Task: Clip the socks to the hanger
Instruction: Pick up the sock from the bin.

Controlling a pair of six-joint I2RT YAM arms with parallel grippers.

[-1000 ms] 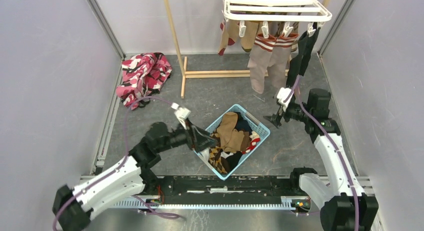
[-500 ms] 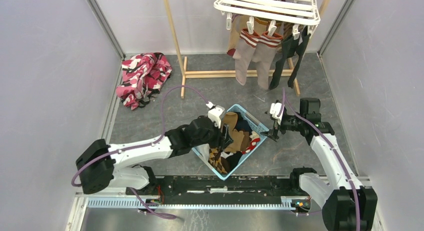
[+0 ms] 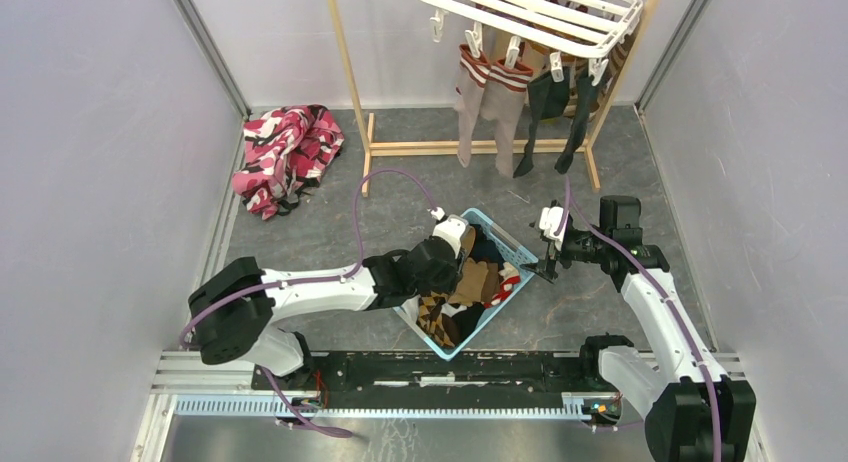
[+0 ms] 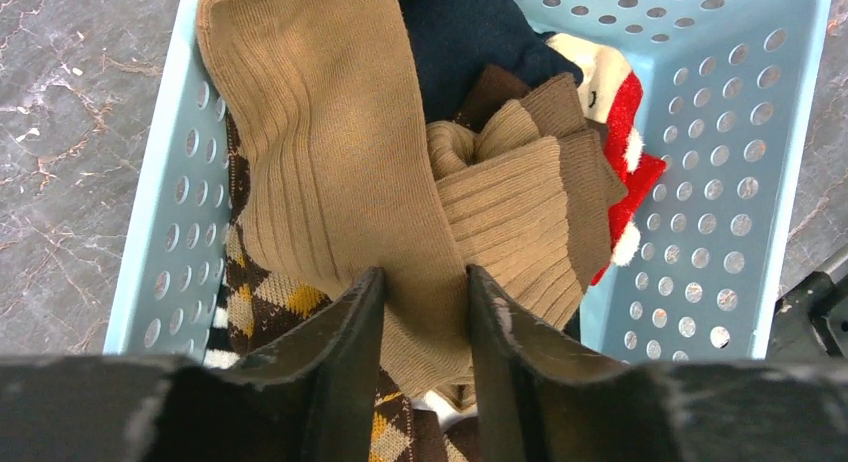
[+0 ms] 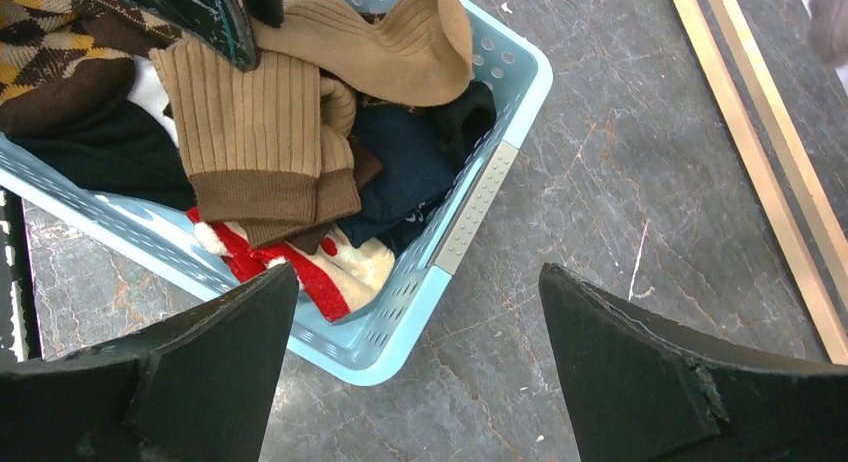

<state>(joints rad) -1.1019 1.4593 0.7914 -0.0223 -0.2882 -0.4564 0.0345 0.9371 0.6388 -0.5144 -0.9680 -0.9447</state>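
The table was closed in by walls on its left, right and far sides, and bare surface was left between its middle and its far edge. Over that far edge, right of centre, the hanger was hung, tilted, on a wooden stand. Two grey socks with striped cuffs and two black socks were already clipped beneath it, and at least one clip at its left end hung unused. A patterned cloth lay near the left edge, well apart from the work.

The basket sat near the middle of the near edge, and a heap of socks was left in it, so the task was judged partly done, with a good share unclipped.

Uppermost in the heap lay a tan sock, draped onto the basket's rim. The left gripper was lowered into the basket with its fingers partway apart astride a fold of that sock. Whether the fold was already pinched could not be told. The right gripper was held spread wide, empty, above the basket's right corner.

A lift straight up over the rim was judged necessary, since the heap was enclosed by the basket walls. Beyond them, the way to the hanger was open.
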